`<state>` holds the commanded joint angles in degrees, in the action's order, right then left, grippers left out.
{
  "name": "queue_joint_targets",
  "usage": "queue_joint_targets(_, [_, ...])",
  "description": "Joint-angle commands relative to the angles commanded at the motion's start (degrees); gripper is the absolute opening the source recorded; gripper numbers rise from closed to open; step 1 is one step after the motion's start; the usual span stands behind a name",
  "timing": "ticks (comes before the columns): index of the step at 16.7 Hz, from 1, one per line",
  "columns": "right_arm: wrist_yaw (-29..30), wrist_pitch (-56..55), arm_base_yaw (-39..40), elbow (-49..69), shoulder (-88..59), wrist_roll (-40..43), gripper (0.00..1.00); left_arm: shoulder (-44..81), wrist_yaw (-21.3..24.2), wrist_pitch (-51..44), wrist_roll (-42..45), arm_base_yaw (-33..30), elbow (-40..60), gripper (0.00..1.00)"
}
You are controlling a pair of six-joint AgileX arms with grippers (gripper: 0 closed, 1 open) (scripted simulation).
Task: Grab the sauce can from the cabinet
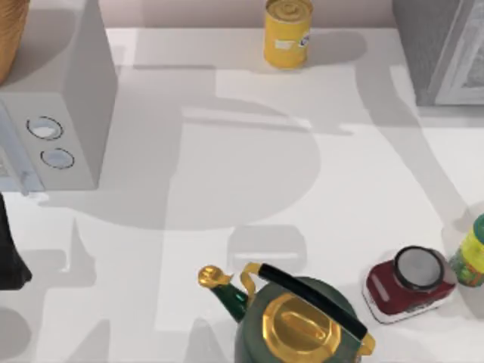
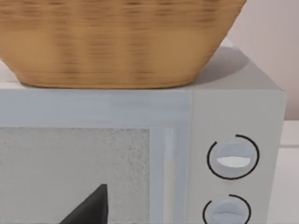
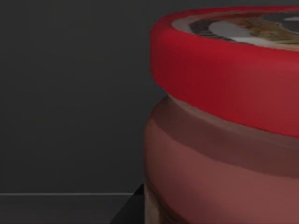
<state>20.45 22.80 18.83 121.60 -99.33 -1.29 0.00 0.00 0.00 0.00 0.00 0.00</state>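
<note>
The sauce can point(image 3: 224, 116) looms very close in the right wrist view, with a thick red rim, a printed top and a reddish label, standing in a dark enclosed space. A dark edge of my right gripper point(image 3: 132, 209) pokes in beside the can's base. The cabinet point(image 1: 435, 45), grey speckled with a pale panelled door, stands at the table's back right corner. My left gripper point(image 1: 12, 261) is parked at the left edge, facing the white box.
A white box with two round dials point(image 1: 57, 113) stands at the back left, a wicker basket point(image 2: 117, 42) on top of it. A yellow can point(image 1: 287, 32) stands at the back centre. A green and gold kettle point(image 1: 295, 321), a dark red jar point(image 1: 408, 283) and a green-yellow bottle point(image 1: 473, 253) stand along the front right.
</note>
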Motion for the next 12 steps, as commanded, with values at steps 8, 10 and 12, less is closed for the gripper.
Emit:
queue_joint_targets(8, [0.0,0.0,0.0,0.0,0.0,0.0,0.00,0.0,0.0,0.0,0.0,0.0,0.0,1.00])
queue_joint_targets(10, [0.0,0.0,0.0,0.0,0.0,0.0,0.00,0.0,0.0,0.0,0.0,0.0,0.0,1.00])
queue_joint_targets(12, [0.0,0.0,0.0,0.0,0.0,0.0,0.00,0.0,0.0,0.0,0.0,0.0,0.0,1.00])
